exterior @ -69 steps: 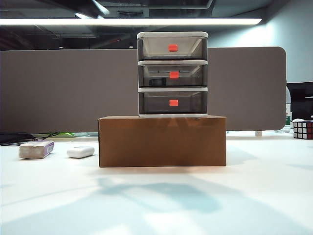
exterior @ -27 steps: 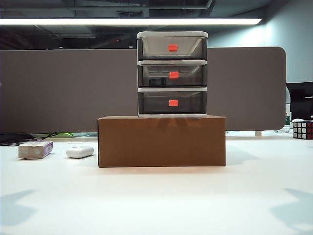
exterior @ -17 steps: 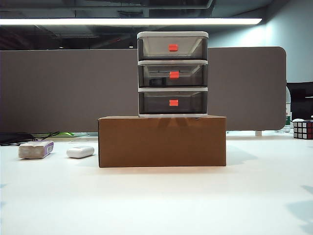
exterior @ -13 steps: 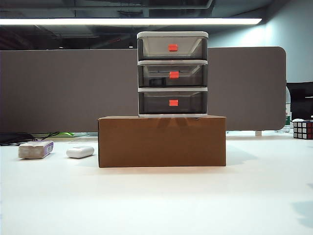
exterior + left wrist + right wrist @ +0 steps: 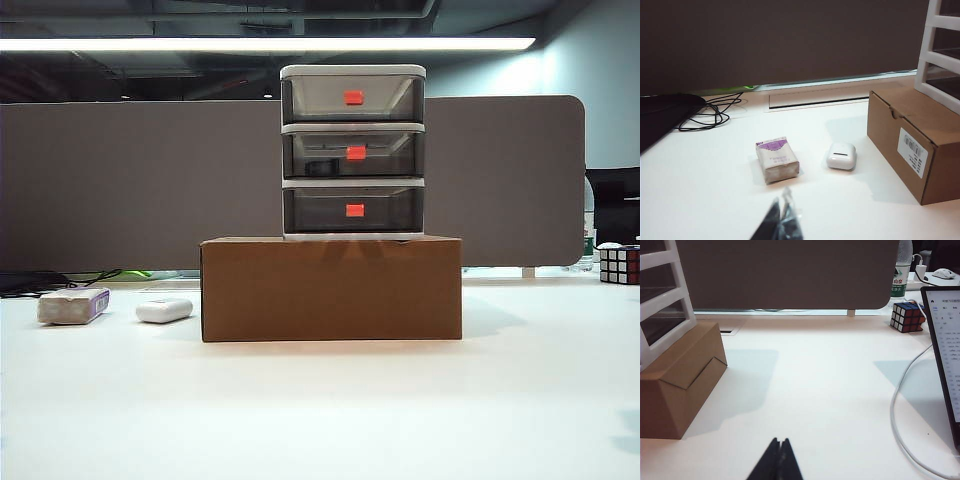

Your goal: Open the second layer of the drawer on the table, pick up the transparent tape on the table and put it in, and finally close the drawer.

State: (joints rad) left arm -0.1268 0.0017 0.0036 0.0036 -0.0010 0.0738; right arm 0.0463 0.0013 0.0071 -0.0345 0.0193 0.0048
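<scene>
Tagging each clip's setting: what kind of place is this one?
Probably an open-plan office desk: a grey partition screen backs the white table, strip lights run overhead, and a laptop screen sits at the right. Both grippers, left and right, are shut, hovering.

We see the drawer standing on a cardboard box at the middle of the table, in front of a partition panel. Left of the box lie an oblong case and, further left, a wrapped block, with cables behind them at the table's far edge. Well to the right sits a puzzle cube, a bottle behind it and a cable nearer us; the left gripper hangs before the block, and the right gripper hangs right of the box.
</scene>
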